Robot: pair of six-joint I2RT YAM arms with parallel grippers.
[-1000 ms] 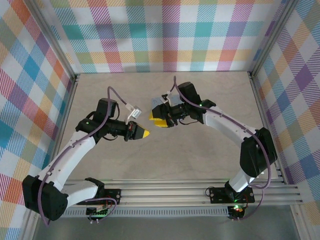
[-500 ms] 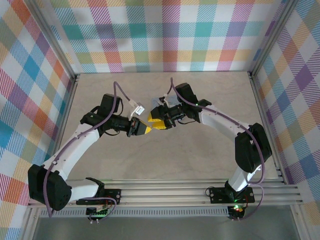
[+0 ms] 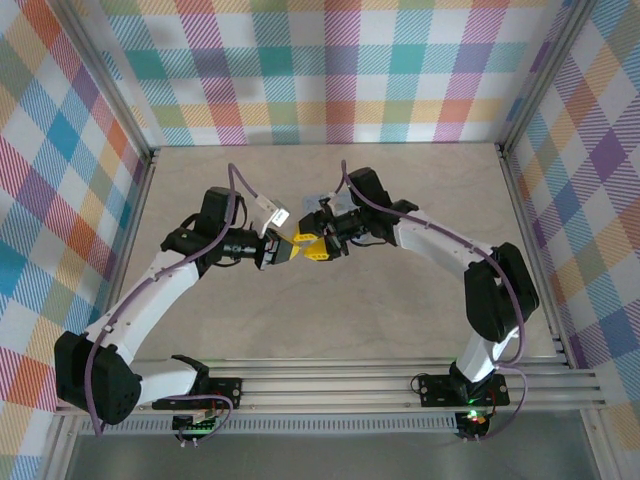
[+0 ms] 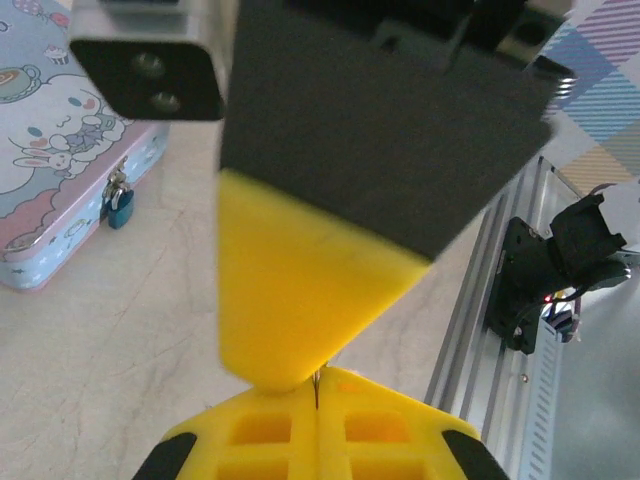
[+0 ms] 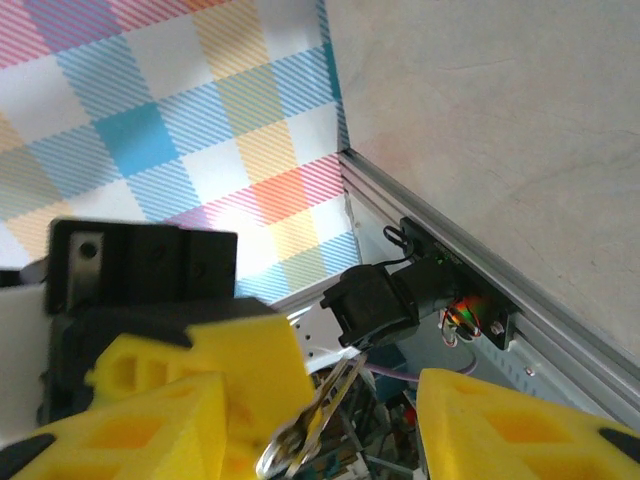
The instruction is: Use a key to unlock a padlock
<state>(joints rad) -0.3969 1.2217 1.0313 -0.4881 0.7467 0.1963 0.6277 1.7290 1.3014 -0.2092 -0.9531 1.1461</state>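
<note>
My left gripper (image 3: 289,250) and right gripper (image 3: 314,246) meet tip to tip above the table's middle. The left gripper (image 4: 318,402) is shut on the key (image 4: 317,384), which shows there as a thin metal sliver between its yellow pads. In the right wrist view the key (image 5: 322,408) juts out beside the left gripper's yellow fingers (image 5: 232,365), inside the gap of my open right gripper (image 5: 340,440). It touches neither of the right gripper's pads. The tiny blue padlock (image 4: 119,204) hangs on the front of a pale blue cartoon tin (image 4: 55,150) on the table.
The tin (image 3: 320,202) lies just behind the two grippers, partly under the right wrist. An aluminium rail (image 3: 380,385) runs along the near edge and carries both arm bases. Plaid walls (image 3: 330,70) close in the back and both sides.
The left gripper has moved slightly back with the key and now reaches the right gripper. The right gripper has shifted slightly left and its fingers have narrowed a little.
</note>
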